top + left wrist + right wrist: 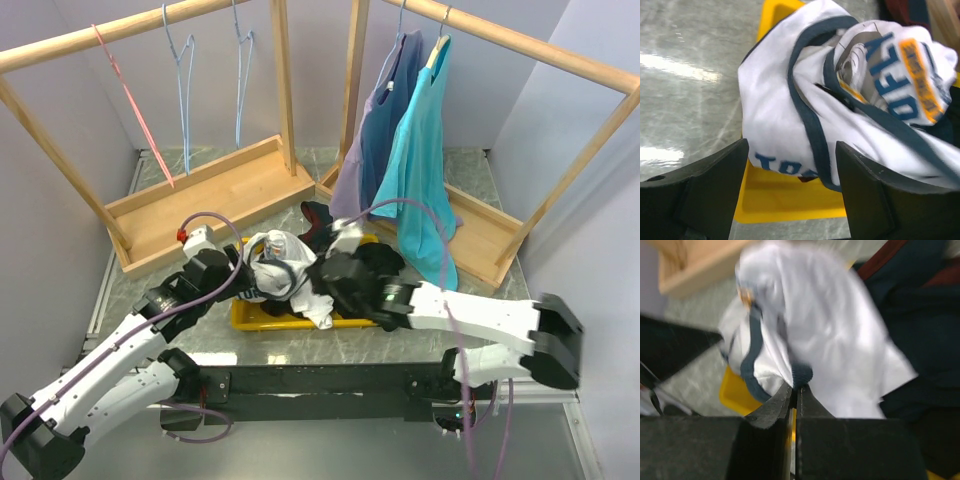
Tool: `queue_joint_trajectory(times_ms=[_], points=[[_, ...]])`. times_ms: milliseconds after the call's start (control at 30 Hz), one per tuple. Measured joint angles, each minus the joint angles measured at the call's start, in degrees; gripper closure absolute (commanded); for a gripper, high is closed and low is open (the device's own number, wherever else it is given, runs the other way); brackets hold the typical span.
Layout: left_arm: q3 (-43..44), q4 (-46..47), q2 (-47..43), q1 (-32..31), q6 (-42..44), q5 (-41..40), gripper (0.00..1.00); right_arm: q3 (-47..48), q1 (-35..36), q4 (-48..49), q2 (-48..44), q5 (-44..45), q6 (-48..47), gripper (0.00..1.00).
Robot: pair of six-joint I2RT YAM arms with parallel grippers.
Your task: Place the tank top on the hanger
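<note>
The tank top (278,262), white with navy trim and blue print, is bunched over the yellow tray (262,318). It also shows in the left wrist view (840,110) and in the right wrist view (825,335). My right gripper (797,386) is shut on a navy-trimmed edge of the tank top and lifts it. My left gripper (792,170) is open at the left side of the bundle, its jaws to either side of the lower hem. Two light-blue hangers (184,70) hang on the left rack's rail.
A pink-red hanger (135,105) leans in the left wooden rack (210,195). A turquoise T-shirt (425,160) and a purple garment (375,130) hang on the right rack. A dark navy garment with red trim (920,305) lies in the tray beside the tank top.
</note>
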Motion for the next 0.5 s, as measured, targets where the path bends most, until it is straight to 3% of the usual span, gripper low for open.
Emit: queue_joint_trajectory(times_ms=[167, 500], points=[[-0.2, 4.42, 0.87, 0.33, 0.07, 3.61, 0.31, -0.11, -3.45, -3.98, -8.52, 3.28, -0.76, 1.0], [0.13, 11.54, 10.49, 1.55, 0.46, 7.78, 0.39, -1.22, -5.62, -11.72, -12.11, 5.35, -1.14, 1.0]])
